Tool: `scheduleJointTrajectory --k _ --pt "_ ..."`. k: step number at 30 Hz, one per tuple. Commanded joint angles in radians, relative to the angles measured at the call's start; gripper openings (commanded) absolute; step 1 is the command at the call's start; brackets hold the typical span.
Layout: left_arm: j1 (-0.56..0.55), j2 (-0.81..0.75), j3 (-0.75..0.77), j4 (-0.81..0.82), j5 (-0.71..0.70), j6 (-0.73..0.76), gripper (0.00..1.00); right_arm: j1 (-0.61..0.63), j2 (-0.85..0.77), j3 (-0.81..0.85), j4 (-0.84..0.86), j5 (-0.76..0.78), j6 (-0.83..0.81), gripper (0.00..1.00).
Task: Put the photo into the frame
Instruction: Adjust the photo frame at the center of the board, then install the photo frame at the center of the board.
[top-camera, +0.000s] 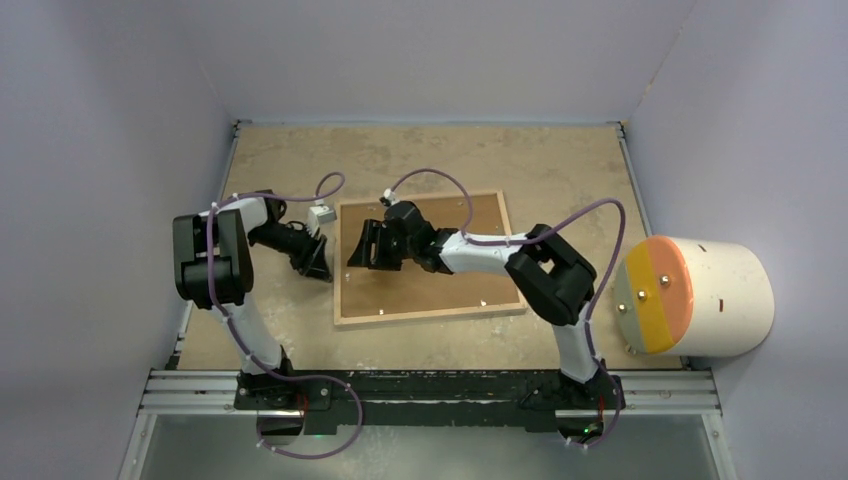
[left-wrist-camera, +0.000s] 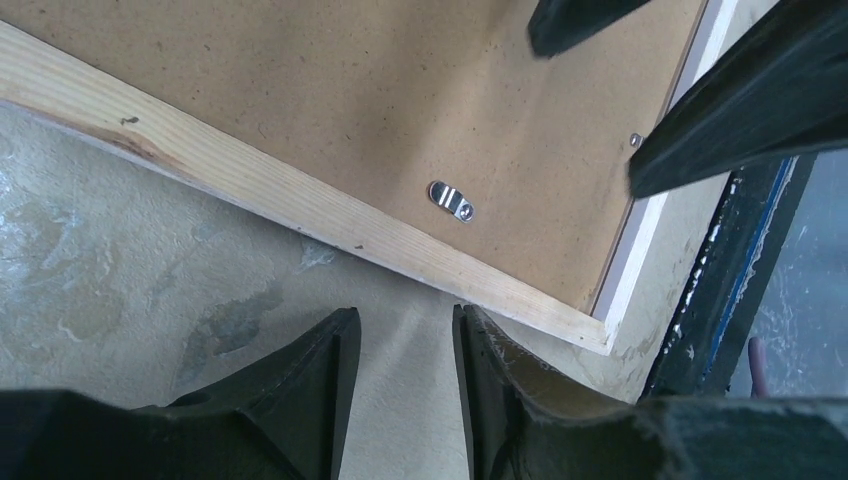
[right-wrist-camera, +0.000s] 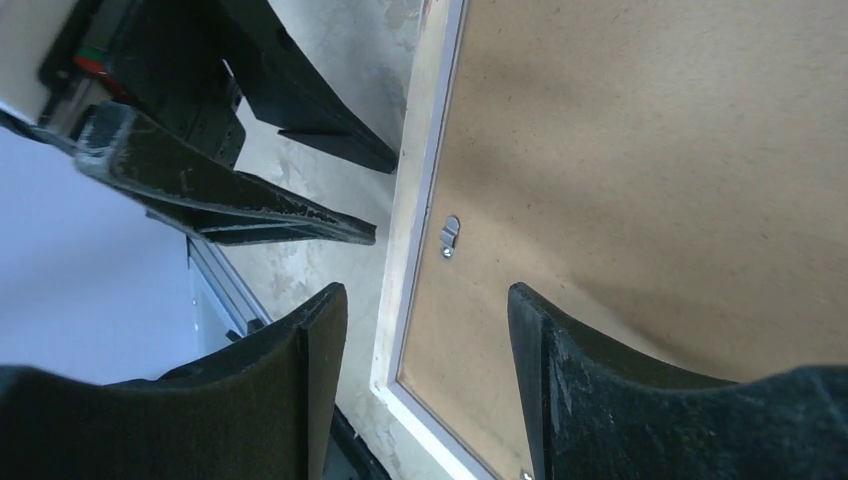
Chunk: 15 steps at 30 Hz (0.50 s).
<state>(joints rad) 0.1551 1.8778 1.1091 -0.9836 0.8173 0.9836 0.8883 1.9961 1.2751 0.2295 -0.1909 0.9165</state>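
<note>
Top external: frame (top-camera: 430, 316) back-up on table (top-camera: 560, 170), backing board (top-camera: 420, 290) seated; photo unseen | left gripper (top-camera: 315, 262) spread outside 9 o'clock rail | right gripper (top-camera: 362, 250) spread above board, 9 o'clock side | step: likely clip work; next: align on turn clip (left-wrist-camera: 451, 200).

Frame (top-camera: 432, 317) lies flat mid-picture on the table (top-camera: 290, 160), with the backing board (top-camera: 440, 290) sitting inside it. Left gripper (top-camera: 320, 268) hangs just left of the frame's left rail, over the table. Right gripper (top-camera: 358, 255) is above the board's left part, across that rail from it. A little clip (left-wrist-camera: 450, 200) sits on the board beside the rail. At far right, a drum (top-camera: 700, 295) lies at the table's edge.
</note>
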Motion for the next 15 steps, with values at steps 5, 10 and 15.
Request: scheduleJointTrajectory --k 5,10,15 --pt "-0.003 0.041 -0.008 0.088 -0.013 -0.027 0.42 0.024 0.102 0.103 0.069 -0.039 0.045 0.60" --pt "-0.003 0.047 -0.014 0.104 -0.040 -0.030 0.41 0.034 0.143 0.122 0.086 -0.056 0.066 0.56" --pt "-0.003 0.049 -0.015 0.111 -0.050 -0.028 0.40 0.044 0.183 0.156 0.080 -0.071 0.071 0.55"
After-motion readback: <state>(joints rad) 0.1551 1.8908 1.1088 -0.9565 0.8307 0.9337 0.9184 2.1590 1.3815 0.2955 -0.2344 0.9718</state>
